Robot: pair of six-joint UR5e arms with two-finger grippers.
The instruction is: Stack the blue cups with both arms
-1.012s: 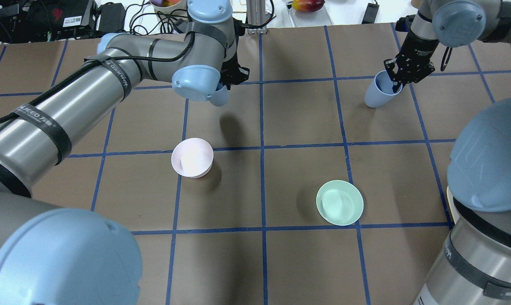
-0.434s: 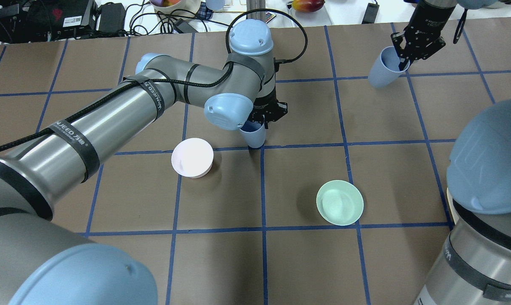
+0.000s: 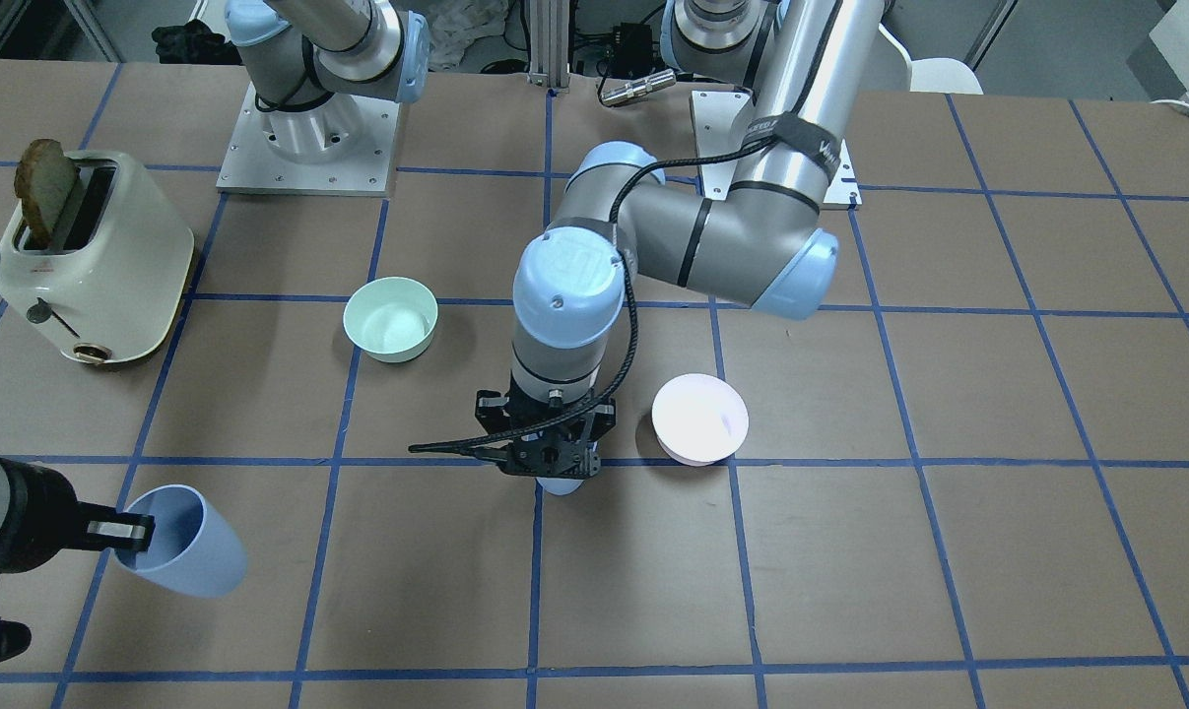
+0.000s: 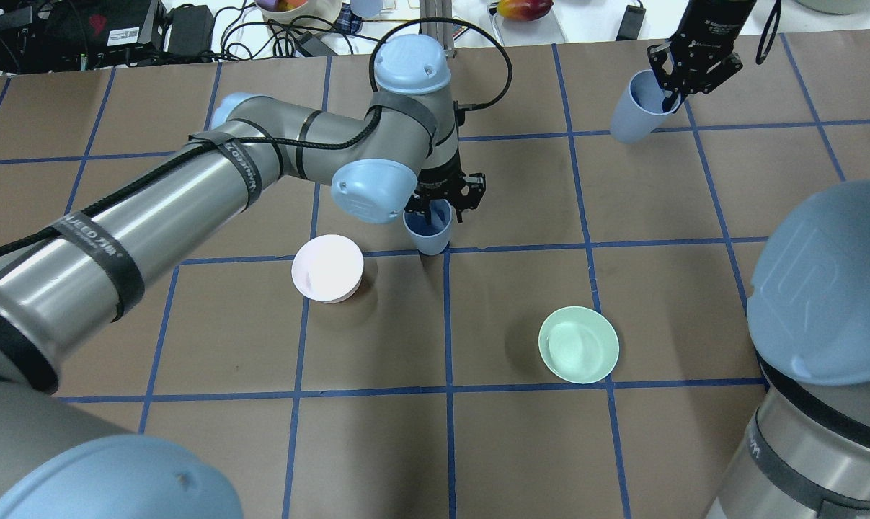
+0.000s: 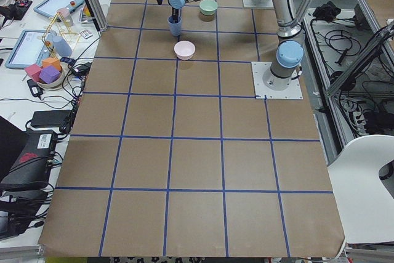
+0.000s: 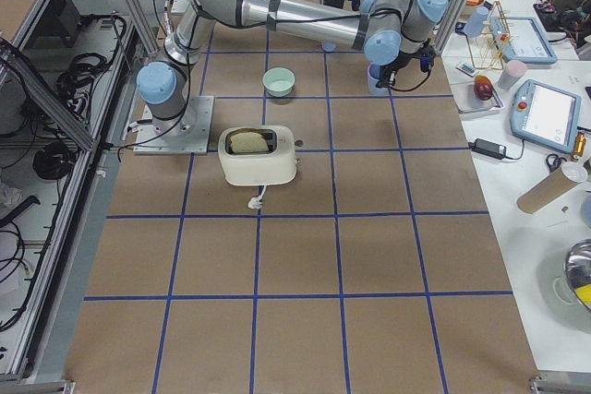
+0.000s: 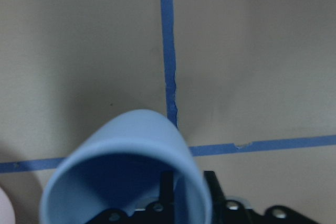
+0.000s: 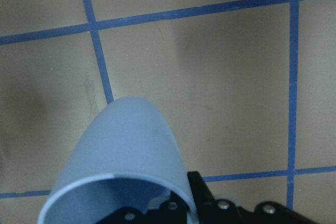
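One blue cup (image 4: pixel 426 232) stands upright at a tape crossing near the table's middle, at or just above the surface. My left gripper (image 4: pixel 443 214) is opening to let go of its rim, one finger inside; the left wrist view shows the cup (image 7: pixel 126 171) close up. In the front view the left gripper (image 3: pixel 547 468) hides most of this cup (image 3: pixel 561 485). My right gripper (image 4: pixel 674 101) is shut on the rim of the second blue cup (image 4: pixel 631 114), held tilted above the far right of the table. That cup also shows in the front view (image 3: pixel 188 547) and the right wrist view (image 8: pixel 128 150).
A pale pink bowl (image 4: pixel 327 267) sits just left of the left arm's cup. A mint-green bowl (image 4: pixel 578 344) sits nearer the robot on the right. A cream toaster (image 3: pixel 87 261) with toast stands at the table's right end. Cables and boxes line the far edge.
My left arm has carried its cup from the far left area to the central tape crossing and lowered it. My right arm has raised its cup and moved it toward the far edge.
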